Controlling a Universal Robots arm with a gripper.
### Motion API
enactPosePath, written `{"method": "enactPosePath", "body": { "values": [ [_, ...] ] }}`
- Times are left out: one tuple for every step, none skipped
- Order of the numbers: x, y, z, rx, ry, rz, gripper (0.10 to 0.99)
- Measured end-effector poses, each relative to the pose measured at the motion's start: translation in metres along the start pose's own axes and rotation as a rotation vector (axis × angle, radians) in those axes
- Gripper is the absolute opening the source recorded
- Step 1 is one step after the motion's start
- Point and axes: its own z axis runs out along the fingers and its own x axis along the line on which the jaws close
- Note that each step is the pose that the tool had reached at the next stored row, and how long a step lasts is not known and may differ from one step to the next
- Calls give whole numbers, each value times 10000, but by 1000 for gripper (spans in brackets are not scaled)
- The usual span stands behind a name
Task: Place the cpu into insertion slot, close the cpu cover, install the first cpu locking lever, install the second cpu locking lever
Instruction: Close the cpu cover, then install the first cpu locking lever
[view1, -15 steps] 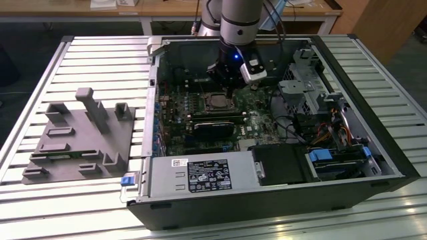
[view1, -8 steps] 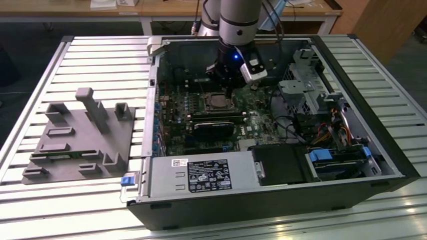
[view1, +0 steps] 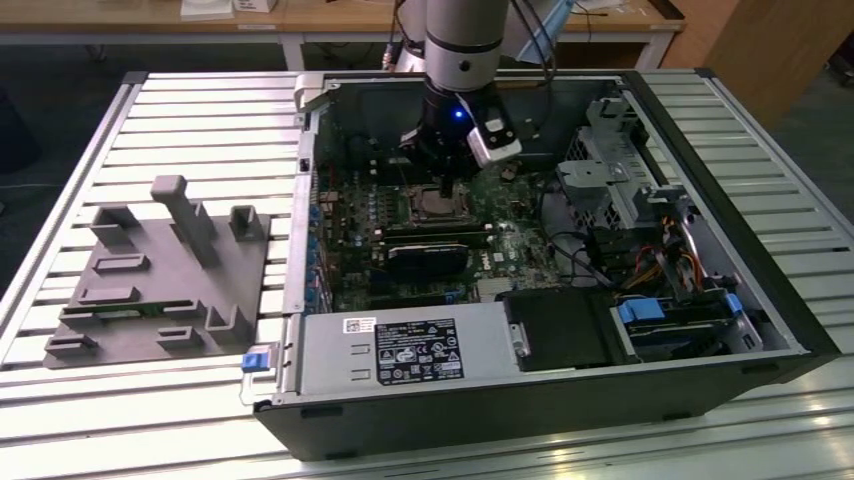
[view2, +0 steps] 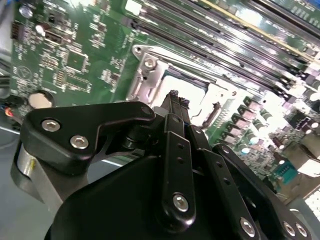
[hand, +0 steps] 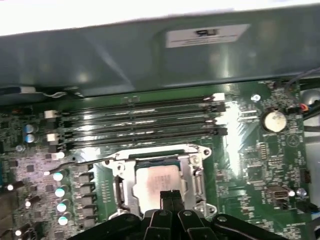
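Tool (hand: 171, 196) first: in the first wrist view its two black fingertips are pressed together with only a hairline seam between them, and I see nothing pinched. They sit over the near edge of the cpu (hand: 156, 176). I cannot tell whether they touch or hang just above it.

The second wrist view looks along the closed tool (view2: 173, 96) from behind. Its tip ends right at the bright metal around the cpu (view2: 192, 87).

The cpu's pale silvery top lies flat and square in the insertion slot (view1: 437, 207). The cpu cover (hand: 150, 153) frames it, and the chip shows through the cut-out. The cover looks down, though I cannot confirm it is fully seated. A thin metal lever (hand: 85, 162) angles away from one corner of the socket, clear of the frame.

Beyond the socket run four long black memory slots (hand: 140, 122), and a coin cell (hand: 273, 120) sits on the green board.

The exterior view gives me the wider setting. The arm drops straight into the open computer case (view1: 694, 390), with the tool (view1: 445, 185) directly above the socket. A labelled power supply (view1: 400, 352) lies along the near side. A grey fixture (view1: 160, 270) rests on the slatted tabletop (view1: 200, 110) at the exterior view's left, well apart from the case.
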Motion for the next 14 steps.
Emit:
{"method": "enactPosePath", "body": {
  "values": [
    [16, -2, 2, 0, 0, -28, 106],
    [25, -4, 4, 1, 1, -76, 106],
    [32, -5, 7, 1, 1, -133, 106],
    [38, -6, 10, 0, 1, -195, 106],
    [44, -7, 12, 0, 2, -259, 106],
    [50, -7, 14, -1, 3, -317, 106],
    [51, -7, 14, 0, 3, -335, 106],
    [51, -7, 14, 1, 3, -336, 106],
    [56, -8, 17, 0, 3, -335, 106],
    [62, -9, 19, -1, 3, -335, 106],
    [62, -9, 19, -1, 3, -335, 106],
    [63, -9, 19, -1, 2, -334, 106],
    [66, -9, 20, -1, 2, -333, 106],
    [68, -9, 20, -2, 2, -333, 106]
  ]
}}
